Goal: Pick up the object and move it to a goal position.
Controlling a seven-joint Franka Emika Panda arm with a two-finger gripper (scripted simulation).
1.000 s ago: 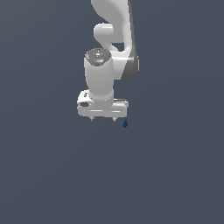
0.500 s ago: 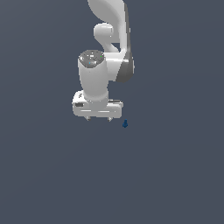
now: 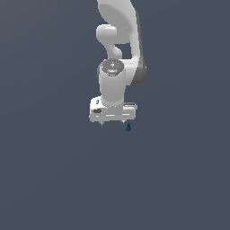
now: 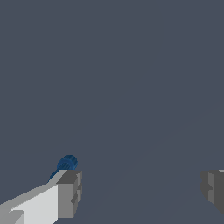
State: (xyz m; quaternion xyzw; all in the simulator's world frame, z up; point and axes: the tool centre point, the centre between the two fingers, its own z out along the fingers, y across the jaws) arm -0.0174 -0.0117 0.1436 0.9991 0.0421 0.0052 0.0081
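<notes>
Exterior view: the white Panda arm (image 3: 117,54) comes down from the upper middle of the frame and ends in its gripper (image 3: 113,122) just above the centre, with the broad white hand turned side-on to the camera. Two short fingertips poke out under the hand, one toward the frame's left and one toward its right. The object (image 3: 128,127) (a tiny dark blue upright piece, far smaller than the hand) sits just below and a touch to the right of the right-hand fingertip, outside the span between the fingers rather than inside it. Whether it touches that fingertip cannot be told at this size.

Wrist view: the gripper (image 4: 140,192) is spread wide, its two grey pads (image 4: 70,193) set far apart with nothing but the plain dark grey ground (image 4: 131,87) between them. The object (image 4: 66,163) peeks out behind one pad, on that finger's outer side, partly hidden by it.
</notes>
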